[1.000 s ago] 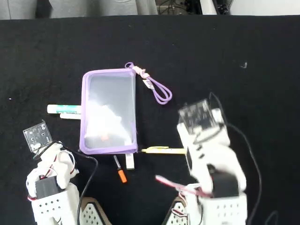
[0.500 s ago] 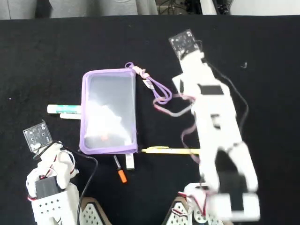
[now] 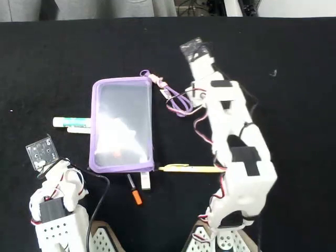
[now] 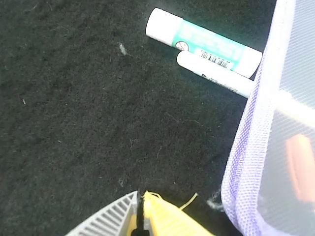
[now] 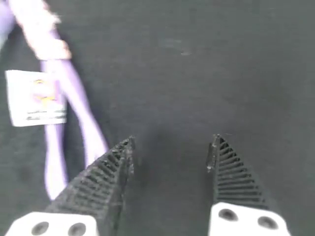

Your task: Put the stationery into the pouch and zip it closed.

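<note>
The purple pouch (image 3: 122,126) with a clear window lies flat, something orange (image 4: 300,157) inside it. Its strap loop (image 3: 177,101) trails off the far right corner. A green glue stick (image 3: 71,122) and a white pen (image 3: 79,129) lie against the pouch's left edge. A yellow pen (image 3: 189,168), an orange-tipped marker (image 3: 135,192) and a small white piece (image 3: 145,181) lie by its near edge. My right arm (image 3: 226,121) stretches to the strap; my right gripper (image 5: 172,145) hangs open just beside the strap (image 5: 74,93). My left gripper (image 4: 140,201) is shut, near the pouch's left side.
A black cloth (image 3: 273,63) covers the whole table. A paper tag (image 5: 37,96) hangs on the strap. My left arm (image 3: 52,205) sits folded at the near left corner. Open cloth lies to the right and at the back.
My right arm swung out from its folded pose near the front to the far side, then shifted slightly left to the strap loop. The left arm and the stationery stayed put.
</note>
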Controlling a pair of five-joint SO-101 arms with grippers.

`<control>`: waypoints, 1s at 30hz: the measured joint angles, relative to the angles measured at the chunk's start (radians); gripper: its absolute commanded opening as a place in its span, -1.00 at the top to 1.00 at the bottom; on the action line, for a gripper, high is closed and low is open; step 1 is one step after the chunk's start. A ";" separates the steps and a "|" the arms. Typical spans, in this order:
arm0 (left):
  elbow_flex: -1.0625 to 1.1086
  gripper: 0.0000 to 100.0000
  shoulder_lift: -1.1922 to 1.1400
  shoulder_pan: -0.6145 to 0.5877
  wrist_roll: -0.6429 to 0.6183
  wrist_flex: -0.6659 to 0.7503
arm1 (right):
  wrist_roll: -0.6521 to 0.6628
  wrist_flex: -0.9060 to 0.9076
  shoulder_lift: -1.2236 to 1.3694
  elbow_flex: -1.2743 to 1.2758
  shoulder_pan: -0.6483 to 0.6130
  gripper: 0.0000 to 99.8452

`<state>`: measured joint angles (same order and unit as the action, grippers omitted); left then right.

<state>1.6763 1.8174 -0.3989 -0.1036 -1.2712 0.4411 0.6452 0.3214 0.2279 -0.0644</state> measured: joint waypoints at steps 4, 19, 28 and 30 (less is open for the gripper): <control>0.000 0.94 0.000 0.000 0.000 0.000 | 0.002 -0.003 0.035 -0.002 -0.072 0.51; 0.000 0.94 0.000 0.000 0.000 0.000 | 0.000 0.015 0.057 -0.038 -0.080 0.51; 0.000 0.94 0.000 0.000 0.000 0.000 | 0.002 0.075 -0.040 0.002 -0.138 0.51; 0.000 0.94 0.000 0.000 0.000 0.000 | 0.002 0.060 -0.034 0.009 -0.149 0.51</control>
<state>1.6763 1.8174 -0.3989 -0.1036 -1.2712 0.4427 0.7050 0.2877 0.2371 -0.2133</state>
